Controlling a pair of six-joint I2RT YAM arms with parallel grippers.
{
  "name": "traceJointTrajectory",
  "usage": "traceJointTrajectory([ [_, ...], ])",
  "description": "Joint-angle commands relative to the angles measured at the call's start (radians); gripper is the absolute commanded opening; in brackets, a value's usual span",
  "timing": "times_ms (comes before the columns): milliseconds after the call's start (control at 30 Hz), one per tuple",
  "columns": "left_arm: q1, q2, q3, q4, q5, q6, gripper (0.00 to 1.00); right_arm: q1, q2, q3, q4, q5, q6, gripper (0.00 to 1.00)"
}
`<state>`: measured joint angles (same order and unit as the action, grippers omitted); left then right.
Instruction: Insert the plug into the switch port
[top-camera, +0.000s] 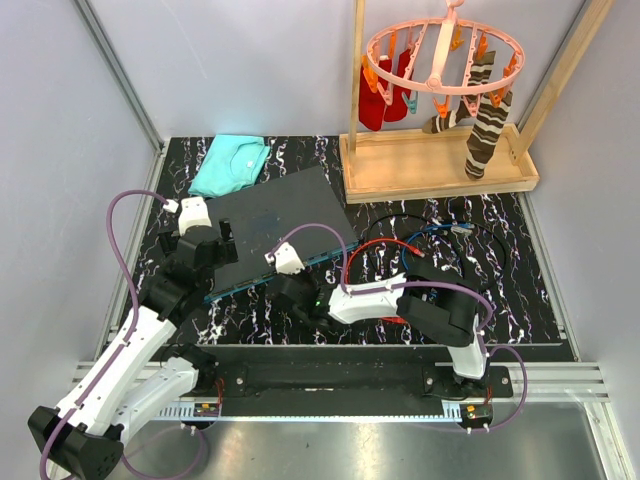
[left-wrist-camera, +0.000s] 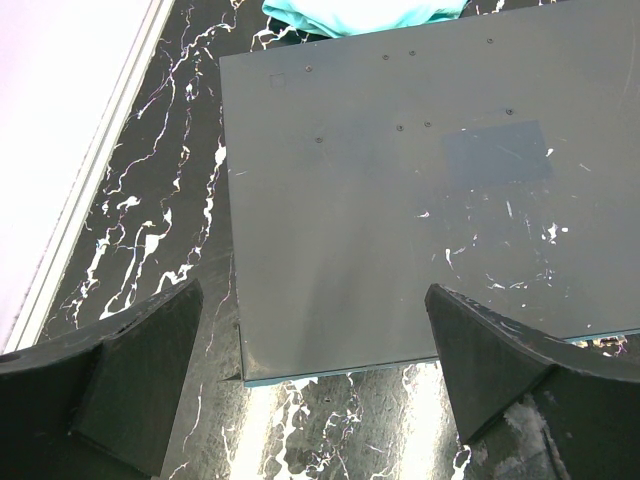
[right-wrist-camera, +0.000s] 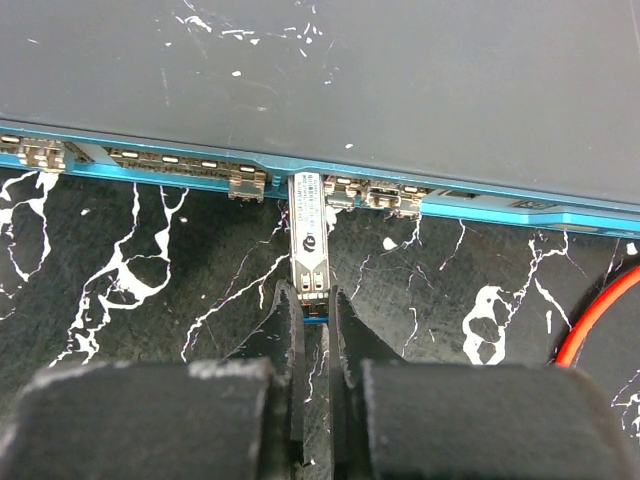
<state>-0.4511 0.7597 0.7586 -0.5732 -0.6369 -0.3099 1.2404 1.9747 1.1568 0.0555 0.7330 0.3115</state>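
Note:
The switch (top-camera: 275, 215) is a flat dark grey box lying at an angle on the black marbled table, its teal port edge (right-wrist-camera: 500, 205) facing the arms. The plug (right-wrist-camera: 308, 235), a small silver module, is held in my right gripper with its front end at a port in that edge; how far in it sits I cannot tell. My right gripper (right-wrist-camera: 313, 300) is shut on the plug's rear end, right in front of the switch (right-wrist-camera: 350, 70). My left gripper (left-wrist-camera: 312, 290) stands wide open over the near left corner of the switch (left-wrist-camera: 400, 200), holding nothing. In the top view the left gripper (top-camera: 200, 240) is at the switch's left end.
A folded teal cloth (top-camera: 230, 163) lies behind the switch at the back left. A wooden tray (top-camera: 440, 170) with a pink sock hanger (top-camera: 440, 50) stands at the back right. Red and blue cables (top-camera: 400, 250) coil on the table right of the switch.

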Motion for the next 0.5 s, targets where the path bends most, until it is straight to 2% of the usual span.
traceJointTrajectory([
  [0,-0.004,-0.013,0.001,0.058,-0.033,0.011,0.99,-0.041,-0.016,0.001,0.096,0.065,0.034,0.00],
  [467,-0.004,-0.011,0.001,0.056,-0.033,0.011,0.99,-0.048,-0.011,0.004,0.115,0.037,0.017,0.00],
])
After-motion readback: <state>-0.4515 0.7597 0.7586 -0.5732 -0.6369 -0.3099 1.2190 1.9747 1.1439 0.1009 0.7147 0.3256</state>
